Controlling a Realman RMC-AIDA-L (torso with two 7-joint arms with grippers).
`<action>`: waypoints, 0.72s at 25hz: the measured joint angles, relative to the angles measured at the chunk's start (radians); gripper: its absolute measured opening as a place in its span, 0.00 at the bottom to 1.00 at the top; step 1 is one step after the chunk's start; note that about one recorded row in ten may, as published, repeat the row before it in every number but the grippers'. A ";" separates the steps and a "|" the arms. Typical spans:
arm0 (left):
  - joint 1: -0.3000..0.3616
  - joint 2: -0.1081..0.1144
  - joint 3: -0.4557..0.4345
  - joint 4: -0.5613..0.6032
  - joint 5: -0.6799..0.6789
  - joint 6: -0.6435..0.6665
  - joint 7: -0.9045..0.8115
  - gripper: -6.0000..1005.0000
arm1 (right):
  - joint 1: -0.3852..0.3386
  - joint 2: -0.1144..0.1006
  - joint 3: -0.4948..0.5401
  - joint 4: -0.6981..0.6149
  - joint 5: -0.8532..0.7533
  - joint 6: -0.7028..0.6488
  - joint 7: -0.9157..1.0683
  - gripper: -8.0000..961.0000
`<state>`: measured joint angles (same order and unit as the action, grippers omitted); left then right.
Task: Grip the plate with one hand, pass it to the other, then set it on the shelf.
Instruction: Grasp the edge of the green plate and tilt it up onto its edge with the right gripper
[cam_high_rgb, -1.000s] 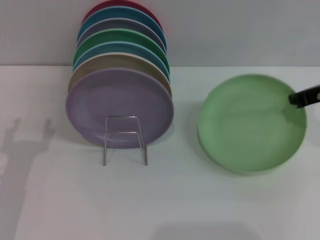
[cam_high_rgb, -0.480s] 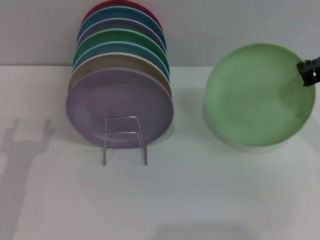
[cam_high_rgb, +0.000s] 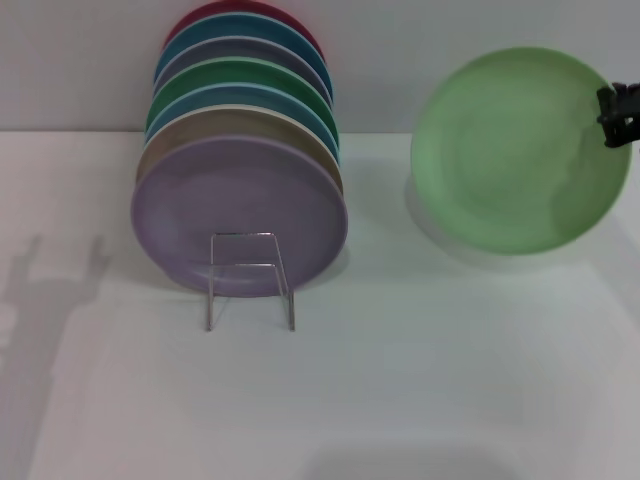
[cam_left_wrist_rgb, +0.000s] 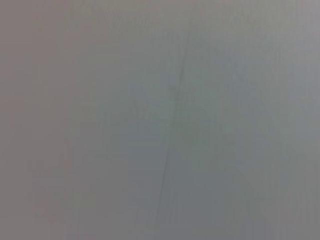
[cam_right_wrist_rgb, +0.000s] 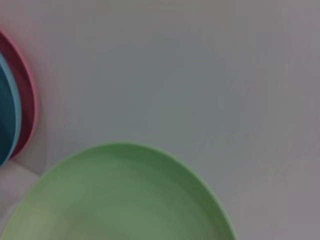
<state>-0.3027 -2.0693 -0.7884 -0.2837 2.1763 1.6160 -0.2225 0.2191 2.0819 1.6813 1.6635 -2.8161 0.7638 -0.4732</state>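
Observation:
The light mint-green plate (cam_high_rgb: 510, 150) hangs tilted in the air above the table at the right, its face toward me. My right gripper (cam_high_rgb: 616, 116) is shut on the plate's right rim at the edge of the head view. The plate also fills the lower part of the right wrist view (cam_right_wrist_rgb: 120, 200). The metal dish rack (cam_high_rgb: 249, 278) stands at the left, its thin front frame before a lilac plate (cam_high_rgb: 240, 215). My left gripper is out of view; only its shadow lies on the table at the far left.
Several plates stand in a row in the rack behind the lilac one, among them a darker green plate (cam_high_rgb: 245, 75) and a red plate (cam_high_rgb: 245, 12) at the back. The white table (cam_high_rgb: 400, 380) meets a grey wall behind.
The right gripper has lifted the mint-green plate off the table and raised it, tilting it more upright. The rack and its plates have not moved.

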 joint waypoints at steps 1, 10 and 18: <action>-0.001 0.000 0.000 0.000 0.001 0.000 0.000 0.80 | -0.014 0.000 -0.013 -0.001 -0.001 -0.033 -0.003 0.03; 0.000 -0.001 0.007 -0.001 0.000 -0.002 0.000 0.80 | -0.128 0.002 -0.139 -0.088 -0.029 -0.408 -0.010 0.03; 0.007 -0.004 0.010 -0.002 0.001 -0.003 -0.021 0.80 | -0.198 0.002 -0.224 -0.202 -0.042 -0.746 -0.012 0.03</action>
<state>-0.2953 -2.0732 -0.7785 -0.2853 2.1768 1.6134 -0.2431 0.0215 2.0843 1.4574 1.4616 -2.8579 0.0182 -0.4848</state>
